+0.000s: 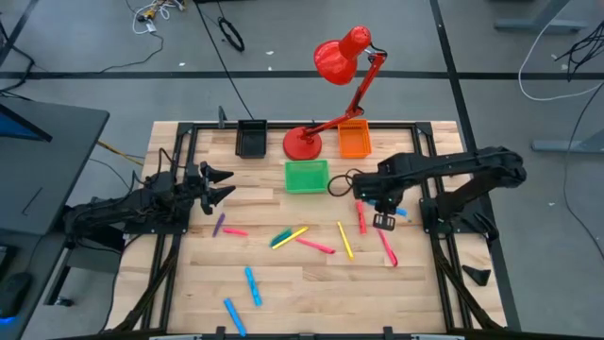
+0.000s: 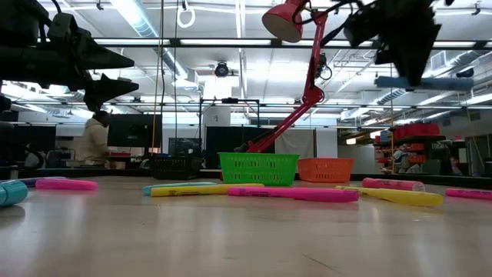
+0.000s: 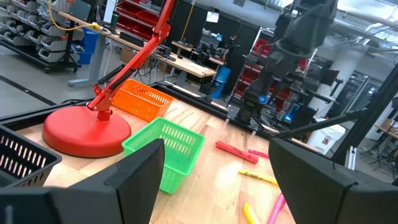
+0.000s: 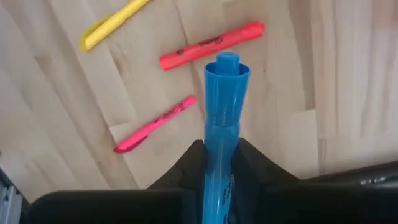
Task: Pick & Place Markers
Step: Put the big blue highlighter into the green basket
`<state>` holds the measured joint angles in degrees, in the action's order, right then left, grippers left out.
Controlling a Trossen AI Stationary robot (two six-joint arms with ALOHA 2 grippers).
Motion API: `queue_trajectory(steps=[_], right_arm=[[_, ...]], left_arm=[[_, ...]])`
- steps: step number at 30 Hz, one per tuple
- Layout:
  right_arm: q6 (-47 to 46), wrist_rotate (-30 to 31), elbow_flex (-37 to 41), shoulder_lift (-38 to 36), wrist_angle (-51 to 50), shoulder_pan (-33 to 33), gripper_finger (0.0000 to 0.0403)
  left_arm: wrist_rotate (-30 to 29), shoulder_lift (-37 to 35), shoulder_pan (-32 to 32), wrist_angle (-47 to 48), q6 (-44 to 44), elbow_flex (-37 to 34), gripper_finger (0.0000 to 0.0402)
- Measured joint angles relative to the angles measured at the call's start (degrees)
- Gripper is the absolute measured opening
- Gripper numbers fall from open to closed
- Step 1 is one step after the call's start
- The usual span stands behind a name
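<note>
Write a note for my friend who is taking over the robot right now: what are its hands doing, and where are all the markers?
Right hand: shut on a blue marker, lifted above the table's right side.
Left hand: open, empty, waiting over the table's left side.
Markers: the rest lie loose on the table, among them a yellow one, a pink one and two blue ones near the front edge.
Bins: black bin, green bin and orange bin stand at the back by the red lamp; I see no markers in them.
Left: place the held marker, then pick up the others.
</note>
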<state>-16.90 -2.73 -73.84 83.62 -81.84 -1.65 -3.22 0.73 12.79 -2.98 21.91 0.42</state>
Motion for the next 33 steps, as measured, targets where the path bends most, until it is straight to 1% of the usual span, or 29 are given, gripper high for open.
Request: queue_trajectory(steps=[4, 8, 16, 19, 25, 33], right_arm=[[3.9, 0.8, -0.3, 2.0, 1.7, 2.8, 0.005], [6.8, 0.8, -3.3, 4.9, 1.8, 5.1, 0.005], [14.2, 1.0, -14.2, 12.8, 1.2, 9.1, 0.005], [16.7, 2.3, -18.7, 15.9, 0.8, 10.4, 0.005], [22.0, 3.2, -27.3, 21.9, -0.2, 13.4, 0.005], [28.1, 3.9, -36.3, 29.1, -1.0, 16.6, 0.005]], left_arm=[[0.0, 0.0, 0.0, 0.0, 0.0, 0.0, 0.0296], [0.0, 0.0, 0.0, 0.0, 0.0, 0.0, 0.0296], [0.0, 0.0, 0.0, 0.0, 0.0, 0.0, 0.0296], [0.0, 0.0, 0.0, 0.0, 0.0, 0.0, 0.0296], [0.0, 0.0, 0.0, 0.0, 0.0, 0.0, 0.0296], [0.0, 0.0, 0.0, 0.0, 0.0, 0.0, 0.0296]])
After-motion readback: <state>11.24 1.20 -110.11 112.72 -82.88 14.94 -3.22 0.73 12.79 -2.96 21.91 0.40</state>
